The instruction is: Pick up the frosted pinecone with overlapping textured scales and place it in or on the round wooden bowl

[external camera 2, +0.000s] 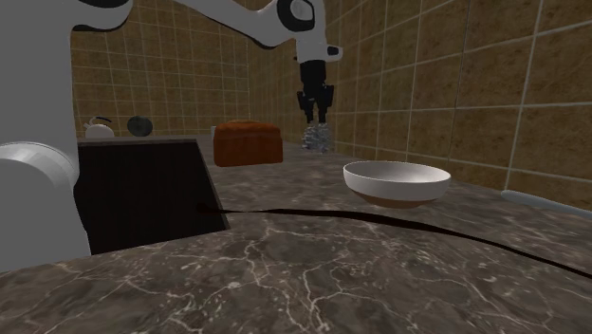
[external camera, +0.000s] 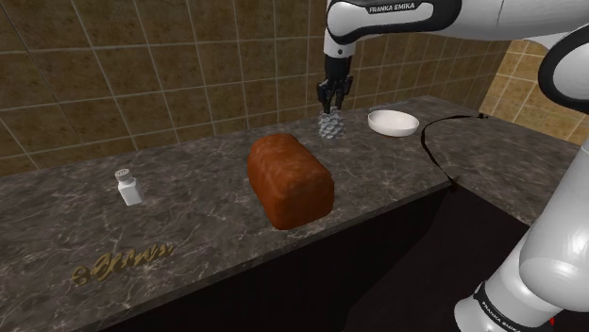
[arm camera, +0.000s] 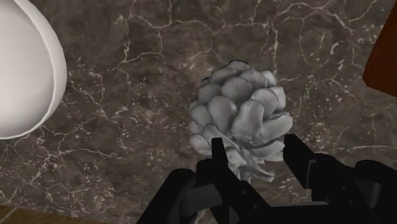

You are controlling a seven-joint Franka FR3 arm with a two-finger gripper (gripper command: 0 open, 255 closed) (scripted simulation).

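The pale grey frosted pinecone (external camera: 329, 125) (external camera 2: 316, 139) hangs under my black gripper (external camera: 331, 107) (external camera 2: 315, 121), just above the dark marble counter (external camera: 189, 217). In the wrist view, the gripper (arm camera: 256, 145) is shut on the pinecone (arm camera: 238, 111), with both fingers pressed against its near end. The round bowl (external camera: 393, 121) (external camera 2: 396, 180) (arm camera: 25, 70) is white inside with a brownish base. It stands on the counter a short way to the shoulder view's right of the pinecone.
A brown bread loaf (external camera: 290, 177) (external camera 2: 249, 143) lies on the counter near the pinecone. A salt shaker (external camera: 129, 187) and a golden ornament (external camera: 123, 262) sit toward the shoulder view's left. A tiled wall (external camera: 170, 66) backs the counter. A black recess (external camera 2: 142, 190) cuts into the counter.
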